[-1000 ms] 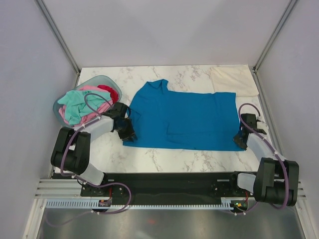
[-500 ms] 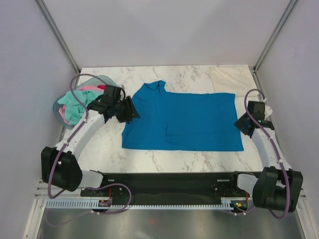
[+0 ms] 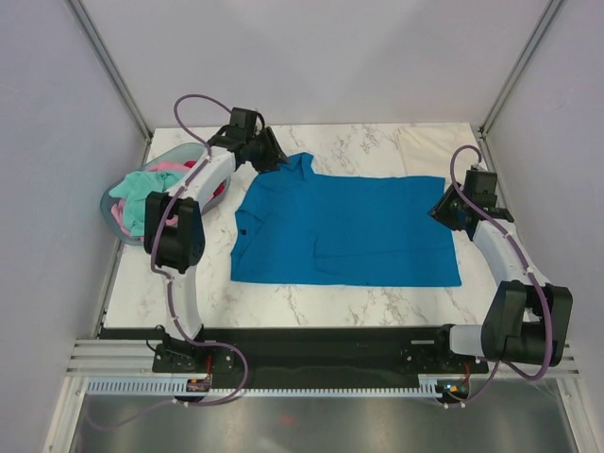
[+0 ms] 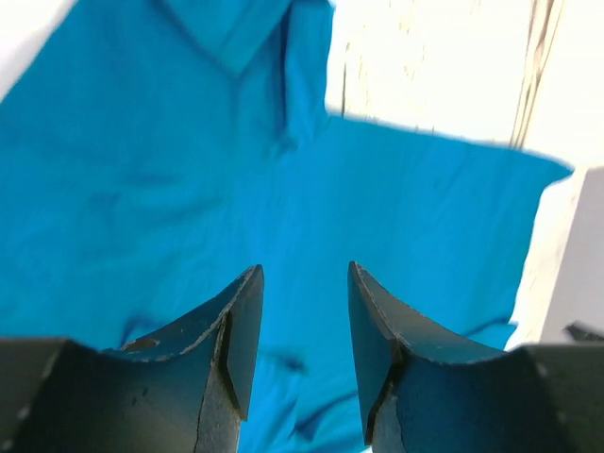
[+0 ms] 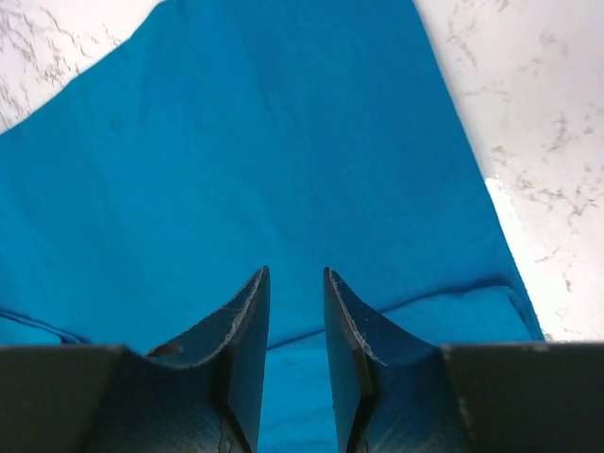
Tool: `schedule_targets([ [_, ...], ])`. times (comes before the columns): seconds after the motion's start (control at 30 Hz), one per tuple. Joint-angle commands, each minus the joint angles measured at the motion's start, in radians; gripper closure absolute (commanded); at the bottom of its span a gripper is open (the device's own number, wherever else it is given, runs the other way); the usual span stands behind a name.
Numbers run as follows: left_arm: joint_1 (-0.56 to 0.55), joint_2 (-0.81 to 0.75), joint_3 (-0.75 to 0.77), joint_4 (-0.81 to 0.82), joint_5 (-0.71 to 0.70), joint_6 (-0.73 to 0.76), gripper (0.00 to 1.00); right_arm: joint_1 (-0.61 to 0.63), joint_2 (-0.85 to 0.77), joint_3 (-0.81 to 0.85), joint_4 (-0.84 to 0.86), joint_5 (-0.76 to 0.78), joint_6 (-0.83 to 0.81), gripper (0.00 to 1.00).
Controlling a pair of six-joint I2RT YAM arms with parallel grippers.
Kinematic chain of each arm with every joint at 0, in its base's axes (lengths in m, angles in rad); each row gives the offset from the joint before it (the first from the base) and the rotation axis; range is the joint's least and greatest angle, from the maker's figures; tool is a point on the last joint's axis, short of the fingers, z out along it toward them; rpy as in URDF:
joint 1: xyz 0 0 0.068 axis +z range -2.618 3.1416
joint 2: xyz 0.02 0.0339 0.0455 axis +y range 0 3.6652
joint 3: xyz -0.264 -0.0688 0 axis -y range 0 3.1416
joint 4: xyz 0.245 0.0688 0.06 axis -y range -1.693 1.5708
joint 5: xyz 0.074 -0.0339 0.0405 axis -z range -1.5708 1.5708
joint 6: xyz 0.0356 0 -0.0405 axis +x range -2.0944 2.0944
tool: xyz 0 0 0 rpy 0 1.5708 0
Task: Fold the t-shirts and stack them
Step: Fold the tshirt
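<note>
Blue shirt (image 3: 344,226): spread flat on the table (image 3: 283,302), so I can reach both ends.
Left gripper (image 4: 304,276): jaws well apart, empty, at the shirt's far-left corner. I judge it is placed to pick there.
Right gripper (image 5: 295,276): jaws narrowly apart, holding nothing, over the right hem.
Basket (image 3: 106,200): other shirts (image 3: 142,198) heaped, waiting.
Cream shirt (image 3: 444,149): folded, far right, likely the stack's base.

A white, grey-veined marble counter (image 3: 311,302) stands enclosed by plain pale grey walls (image 3: 311,57) on three sides, with metal posts (image 3: 109,66) at its far corners, evenly lit.
</note>
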Motion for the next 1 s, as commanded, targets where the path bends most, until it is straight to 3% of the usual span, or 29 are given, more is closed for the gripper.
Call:
schedule_targets([
  [0.0,0.009,0.105,0.139,0.094,0.0,-0.154,0.51,0.01,0.019,0.035,0.042,-0.036,-0.024,0.63],
  [0.3,0.009,0.312,0.205,0.166,-0.061,-0.298,0.52,0.014,0.044,0.062,0.057,-0.047,-0.011,0.63],
  [0.53,0.011,0.349,0.188,0.267,-0.081,-0.339,0.53,0.03,0.055,0.073,0.066,-0.044,-0.01,0.63],
  [0.97,0.008,0.438,0.23,0.289,-0.082,-0.404,0.55,0.04,0.095,0.095,0.072,-0.028,-0.014,0.62],
])
